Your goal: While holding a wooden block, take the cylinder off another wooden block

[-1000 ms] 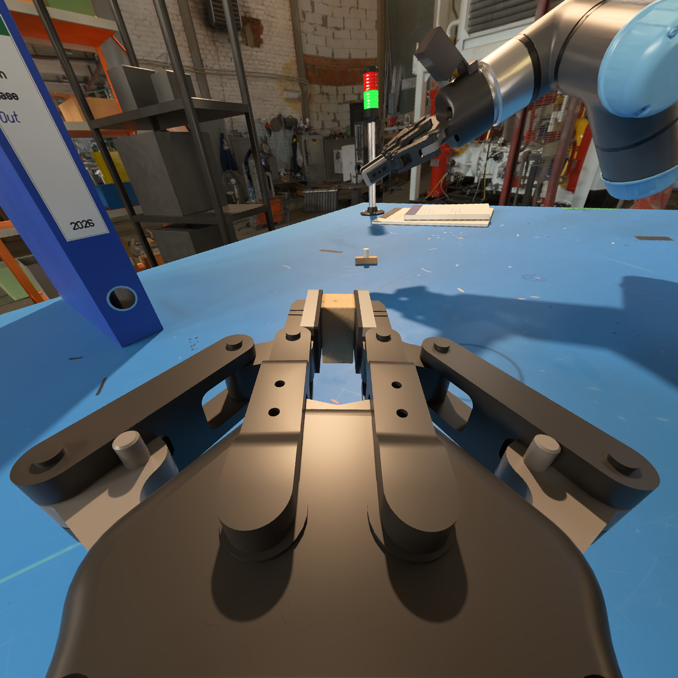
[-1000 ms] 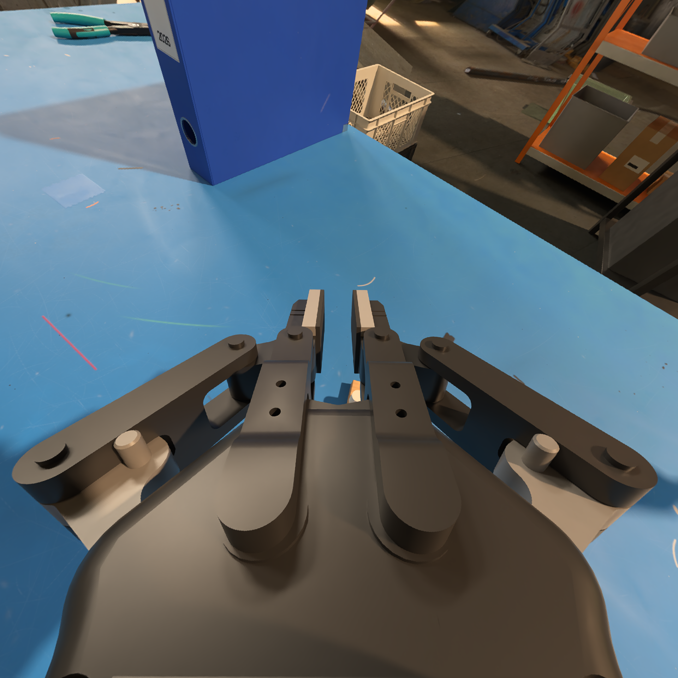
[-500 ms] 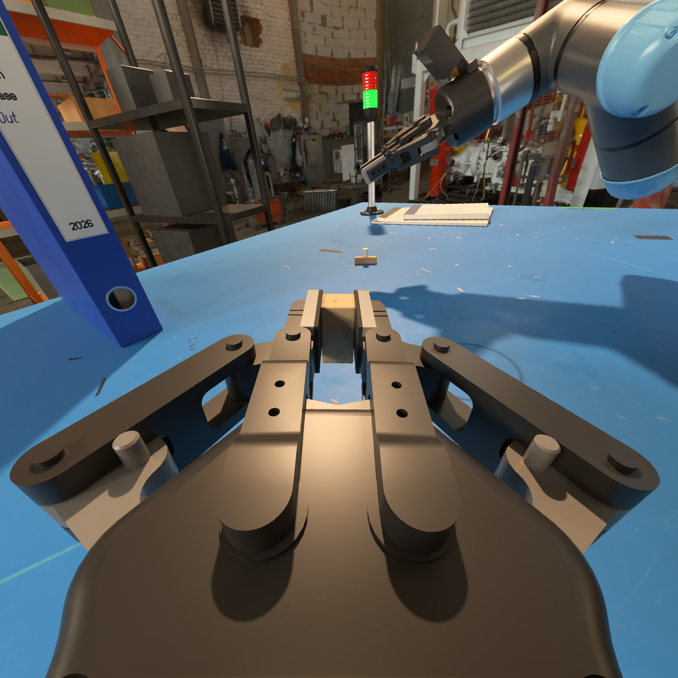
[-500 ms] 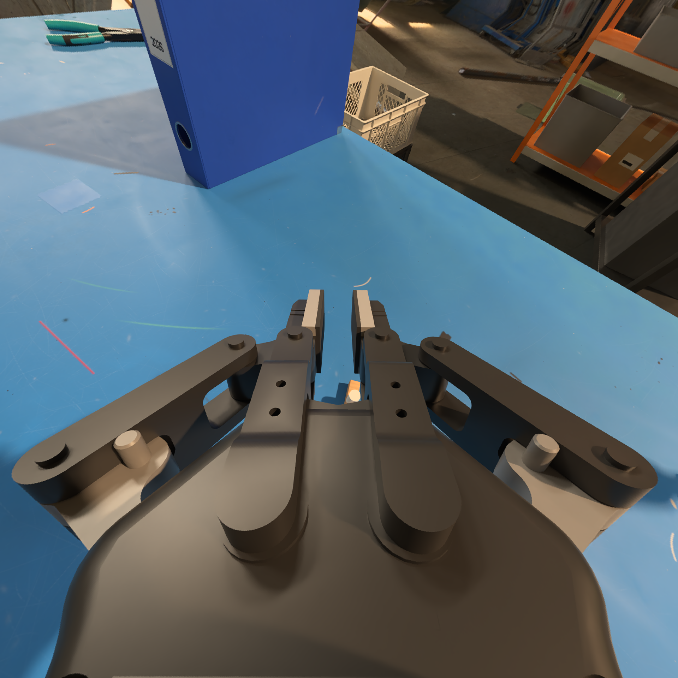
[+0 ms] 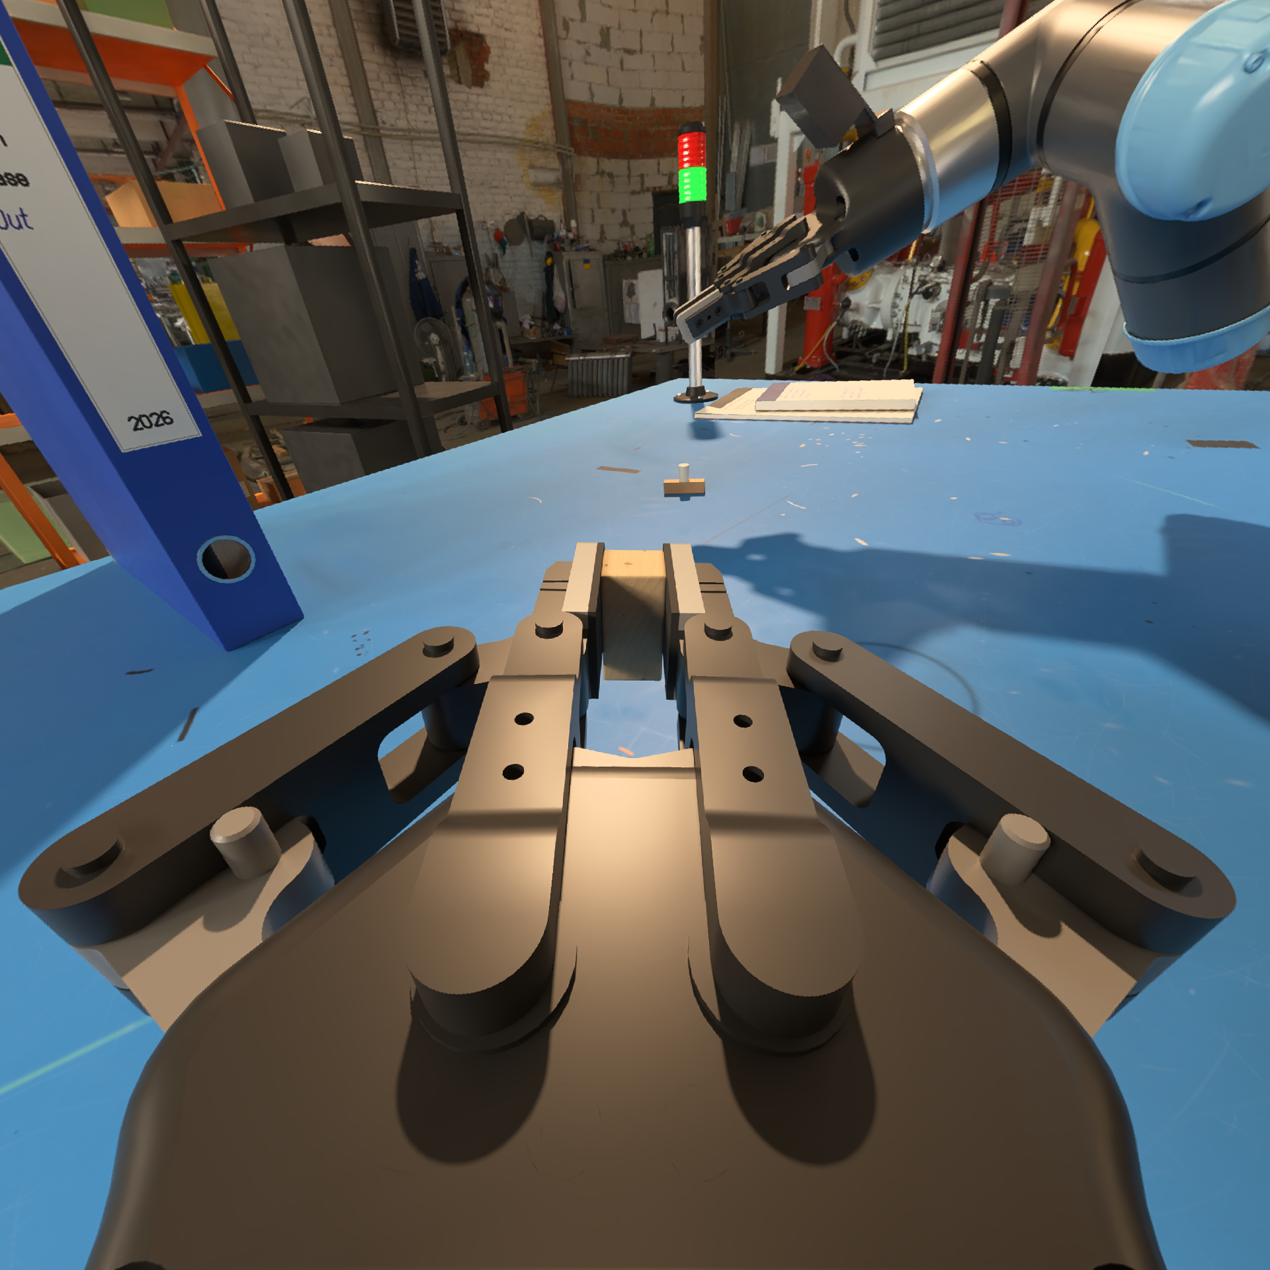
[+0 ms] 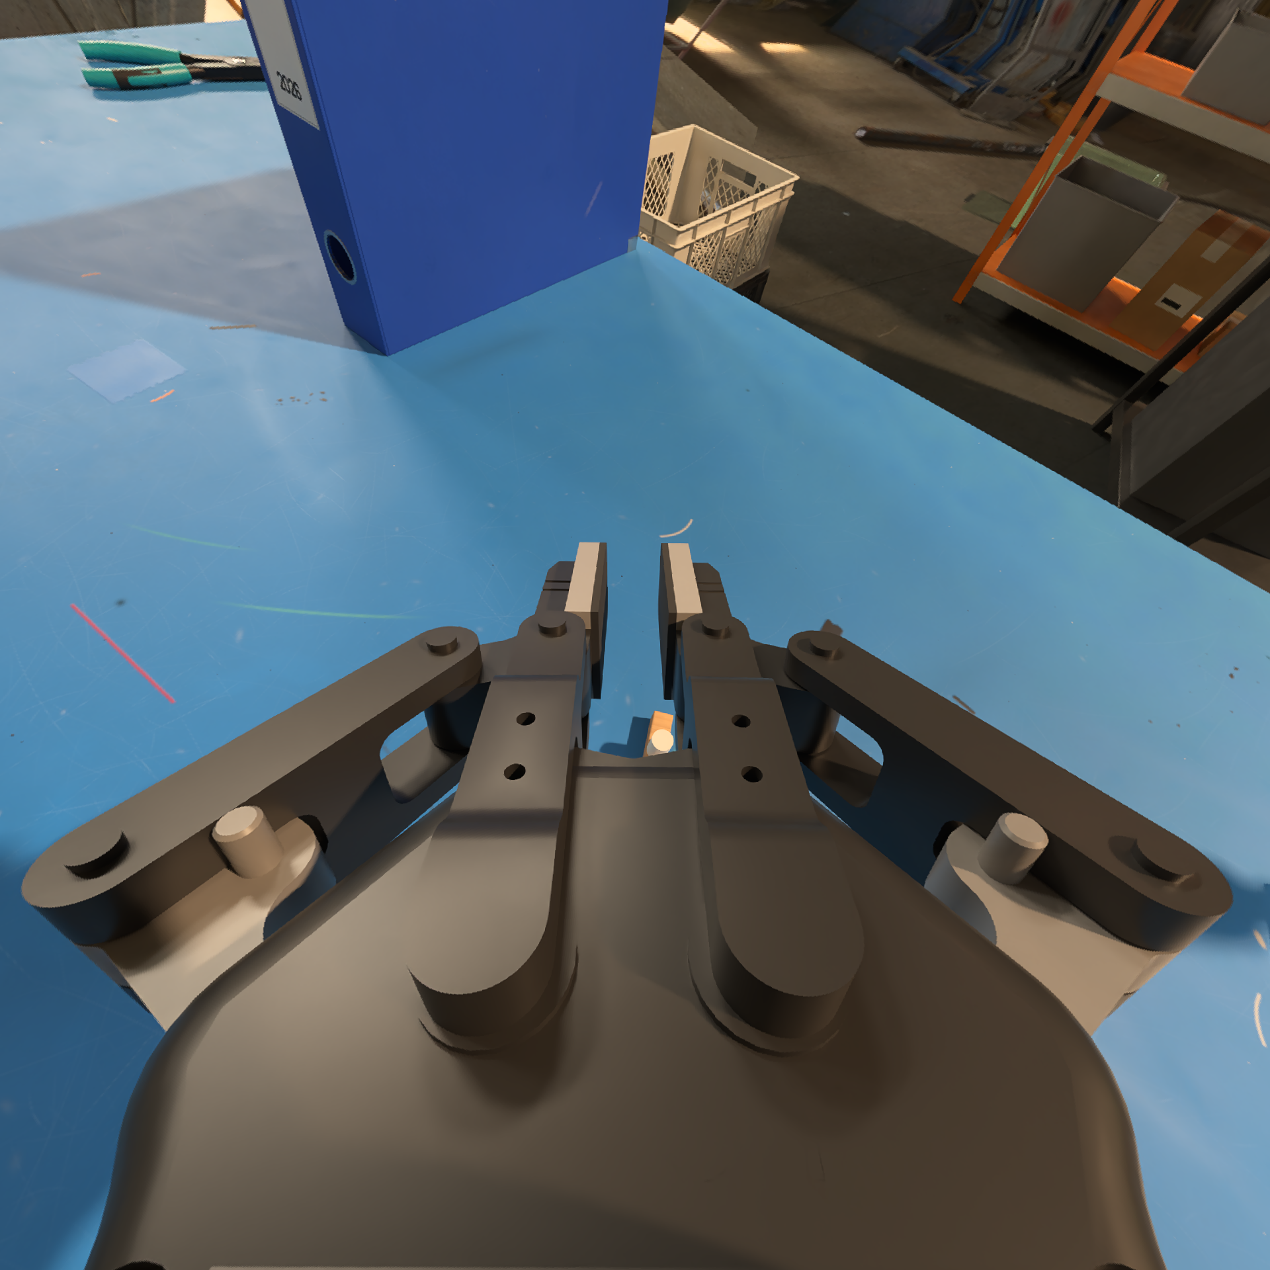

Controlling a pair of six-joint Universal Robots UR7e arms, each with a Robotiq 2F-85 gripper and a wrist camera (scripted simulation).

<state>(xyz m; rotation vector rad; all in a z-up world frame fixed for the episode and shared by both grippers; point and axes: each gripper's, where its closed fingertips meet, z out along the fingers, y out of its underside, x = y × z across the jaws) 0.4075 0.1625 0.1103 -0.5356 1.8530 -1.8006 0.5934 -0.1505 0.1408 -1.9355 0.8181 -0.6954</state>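
Since a second ago the right gripper [image 6: 632, 577] has been easing slightly back and turning, the blue binder [image 6: 481, 172] now sitting slightly lower and further left in the right wrist view, and more of the cylinder is showing in the gap behind its fingers; in the left wrist view nothing around the left gripper [image 5: 632, 577] is shifting.

Biggest in both views, the blue table [image 5: 1031, 687] is spreading under everything. On it the binder is standing upright near the table's corner, its spine label facing the left arm. Beyond it, teal-handled pliers [image 6: 137, 65] are lying flat by the far edge. Across the table a thin stack of papers [image 5: 825, 402] is lying beside a signal tower [image 5: 693, 261] glowing red over green.

Hanging in the air above the table, the right gripper is keeping its fingers slightly parted with only table showing between the pads. Low on the table, the left gripper is pinching a wooden block [image 5: 632, 605] between its two pads.

Smallest of all, the second wooden block [image 5: 684, 488] is lying flat in the open, well apart from the held one, with the pale cylinder [image 5: 684, 471] standing upright on its top.
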